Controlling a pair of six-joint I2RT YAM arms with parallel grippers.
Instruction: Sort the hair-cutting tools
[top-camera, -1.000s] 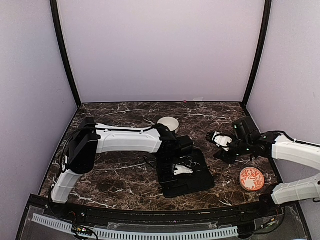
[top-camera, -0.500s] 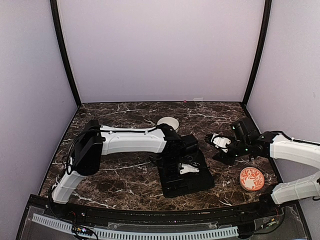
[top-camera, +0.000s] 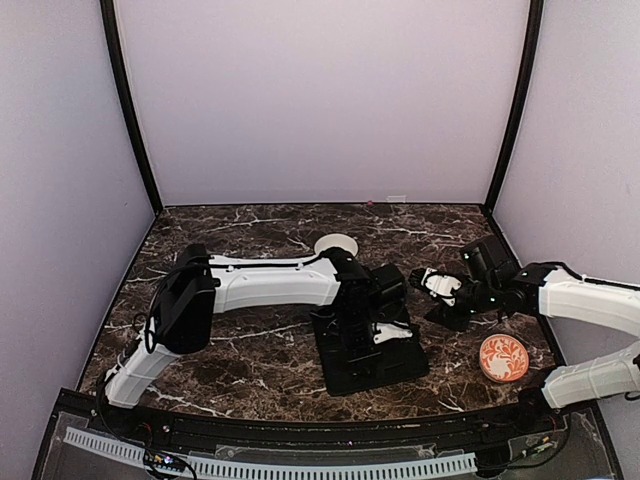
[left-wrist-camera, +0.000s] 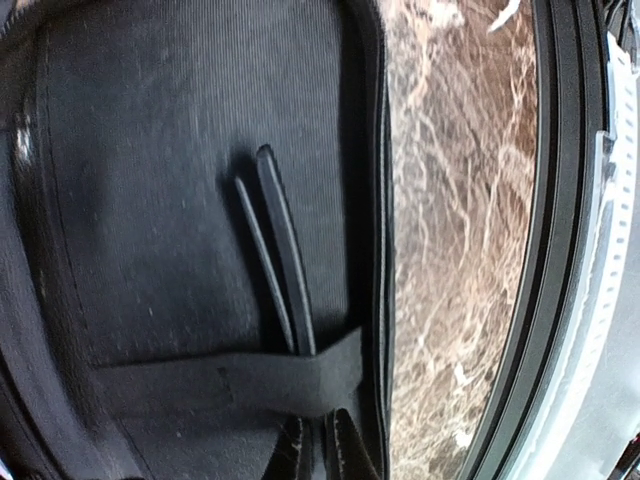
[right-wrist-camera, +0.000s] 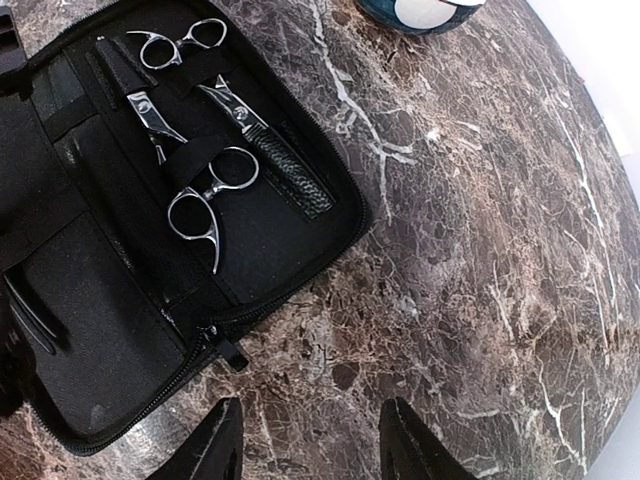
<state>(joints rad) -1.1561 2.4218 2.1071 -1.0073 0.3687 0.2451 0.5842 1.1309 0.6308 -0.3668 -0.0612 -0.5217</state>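
The flat black case (top-camera: 395, 367) lies open in the middle of the table. In the right wrist view it holds silver ring-handled scissors (right-wrist-camera: 205, 195), a second pair (right-wrist-camera: 182, 40) and a black textured-handle tool (right-wrist-camera: 288, 168). In the left wrist view, two thin black sticks (left-wrist-camera: 283, 255) are tucked under an elastic strap (left-wrist-camera: 200, 385) of the case (left-wrist-camera: 150, 150). My left gripper (top-camera: 378, 330) (left-wrist-camera: 325, 448) is shut just below that strap, which hides the sticks' lower ends. My right gripper (top-camera: 440, 290) (right-wrist-camera: 315, 450) hovers open over bare marble to the right of the case (right-wrist-camera: 100, 330).
A white bowl (top-camera: 335, 243) stands behind the left forearm and shows at the top edge of the right wrist view (right-wrist-camera: 425, 10). An orange patterned disc (top-camera: 503, 357) lies at the near right. The table's front rail (left-wrist-camera: 570, 250) runs close beside the case.
My left arm has slid to the right across the case, covering more of the bowl. My right gripper has shifted slightly left and stays open.
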